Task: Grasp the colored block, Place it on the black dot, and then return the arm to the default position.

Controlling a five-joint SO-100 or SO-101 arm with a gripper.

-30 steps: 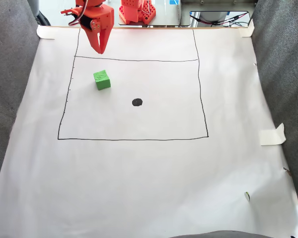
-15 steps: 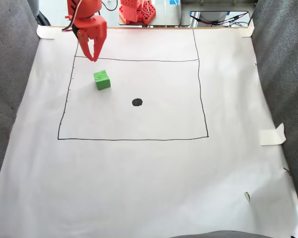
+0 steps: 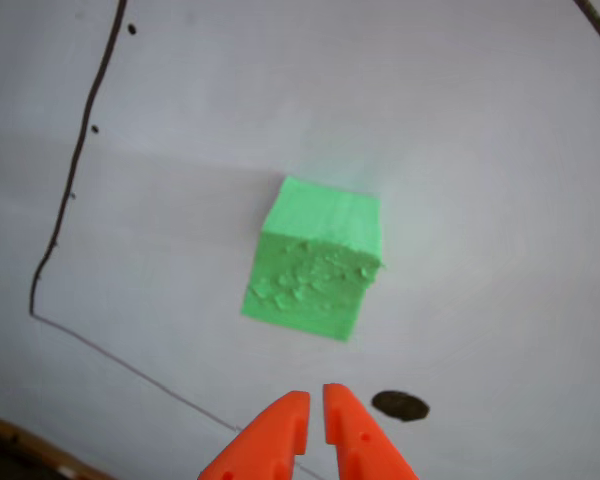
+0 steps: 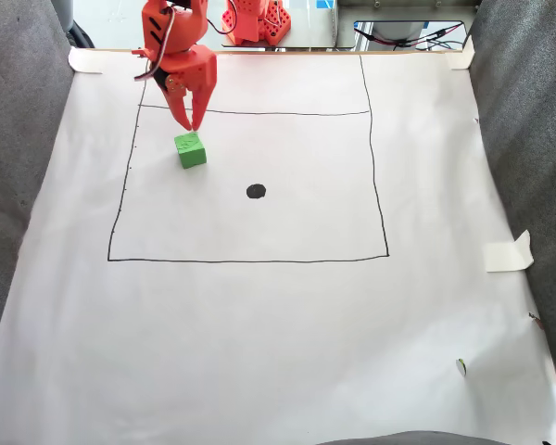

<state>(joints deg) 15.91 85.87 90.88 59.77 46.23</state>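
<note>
The green cube (image 4: 191, 149) sits on the white paper sheet (image 4: 278, 334), just below the gripper's tips in the fixed view, inside the hand-drawn black rectangle (image 4: 250, 260) and near that outline's upper left corner. In the other view the cube (image 3: 315, 262) lies ahead of the gripper's tips, apart from them, with a strip of bare paper between; its rough, bumpy face is turned toward the camera and a smooth face lies above it. Nothing touches the cube in either view.

The black dot (image 4: 256, 191) lies on the paper down and to the right of the gripper in the fixed view, beyond the cube and well apart from it. In the other view the dot (image 3: 400, 405) sits just to the right of the right fingertip, close beside it and nearer the tips than the cube is.

The orange gripper (image 4: 191, 121) points downward over the top line of the rectangle, hanging off the orange arm (image 4: 171, 37) that reaches in from the top edge of the sheet. In the other view the gripper (image 3: 316, 397) enters from the bottom edge, its two pointed fingers nearly together with a thin slit between them, and it holds nothing.

A second orange structure (image 4: 255, 22) stands behind the arm past the paper's far edge. Grey fabric (image 4: 23, 139) flanks the sheet on both sides.
</note>
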